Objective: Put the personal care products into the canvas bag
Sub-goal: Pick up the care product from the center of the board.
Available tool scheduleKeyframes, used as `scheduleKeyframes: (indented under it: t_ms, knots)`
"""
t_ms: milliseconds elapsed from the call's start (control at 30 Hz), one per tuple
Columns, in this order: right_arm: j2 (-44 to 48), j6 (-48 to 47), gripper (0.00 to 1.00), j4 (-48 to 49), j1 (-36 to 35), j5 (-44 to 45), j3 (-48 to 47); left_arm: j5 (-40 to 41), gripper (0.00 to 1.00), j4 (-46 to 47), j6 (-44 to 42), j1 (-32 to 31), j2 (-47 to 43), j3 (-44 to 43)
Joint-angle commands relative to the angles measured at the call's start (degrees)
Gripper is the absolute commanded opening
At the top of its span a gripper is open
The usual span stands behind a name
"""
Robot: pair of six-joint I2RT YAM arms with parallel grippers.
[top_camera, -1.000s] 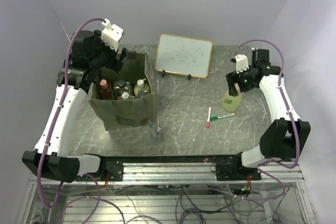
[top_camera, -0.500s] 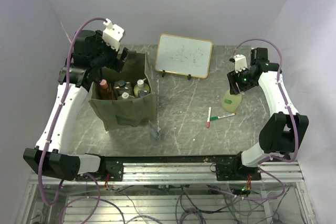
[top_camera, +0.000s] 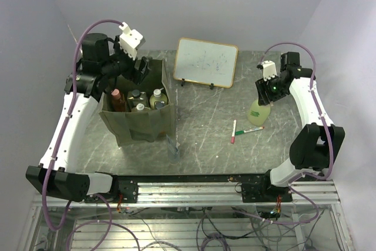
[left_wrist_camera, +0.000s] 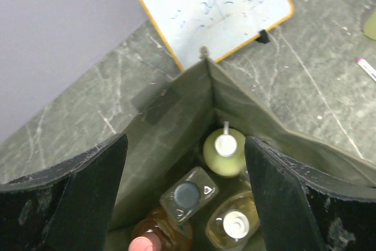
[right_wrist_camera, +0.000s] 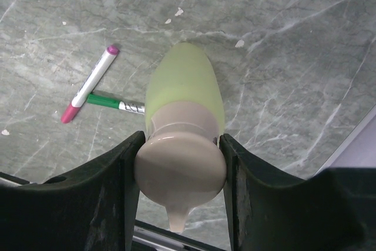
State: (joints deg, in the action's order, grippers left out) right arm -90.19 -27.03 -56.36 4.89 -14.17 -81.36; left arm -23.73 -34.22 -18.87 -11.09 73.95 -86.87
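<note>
The olive-green canvas bag [top_camera: 138,124] stands open at the left. Inside it I see a yellow-green bottle with a white cap [left_wrist_camera: 224,151], a clear dark-capped bottle [left_wrist_camera: 188,194], a clear amber bottle [left_wrist_camera: 235,224] and an orange bottle with a pink cap [left_wrist_camera: 150,240]. My left gripper [top_camera: 140,70] hangs open and empty over the bag's far rim; the bag's wall [left_wrist_camera: 170,127] shows between its fingers. My right gripper [top_camera: 267,91] is shut on the peach pump head [right_wrist_camera: 180,166] of the green bottle [top_camera: 258,113], which stands on the table at the right.
The wood-framed whiteboard [top_camera: 206,62] stands propped at the back centre. A red marker [top_camera: 234,131] and a green marker [top_camera: 249,129] lie just left of the green bottle. A small grey object [top_camera: 172,148] lies by the bag's front right corner.
My left wrist has turned and shifted a little to the right above the bag's far rim. My right gripper has just closed on the pump head, with the bottle in the same spot.
</note>
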Motion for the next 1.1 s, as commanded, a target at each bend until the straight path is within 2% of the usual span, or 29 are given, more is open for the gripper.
scheduleKeyframes:
  t_ms: [0,167,333,733,867,1000,1067]
  knots:
    - [0.8,0.3,0.11,-0.8,0.4,-1.5,-4.3,-8.2,0.91,-2.8,1.8,-1.3,0.8,-1.5]
    - [1.4,0.6,0.04,-0.5,0.4,-1.4,-4.5,-7.3,0.86,3.3,16.2,-4.8,1.3,0.1]
    - [1.8,0.4,0.02,-0.2,0.4,-0.8,-5.1,-1.0,0.84,5.9,26.7,-5.8,3.0,2.0]
    - [2.0,1.4,0.00,-0.7,0.3,-1.9,-6.4,1.5,0.75,9.4,36.3,-9.0,5.2,8.1]
    - [2.0,1.9,0.00,-0.8,0.3,-2.0,-6.5,2.5,0.65,9.7,37.6,-9.8,6.3,7.8]
    - [2.0,2.3,0.00,-0.9,0.3,-2.0,-6.8,4.2,0.41,9.9,37.2,-11.3,7.5,6.3]
    - [2.0,2.5,0.00,-1.1,0.3,-2.1,-6.9,4.6,0.34,9.8,36.8,-12.1,8.1,5.4]
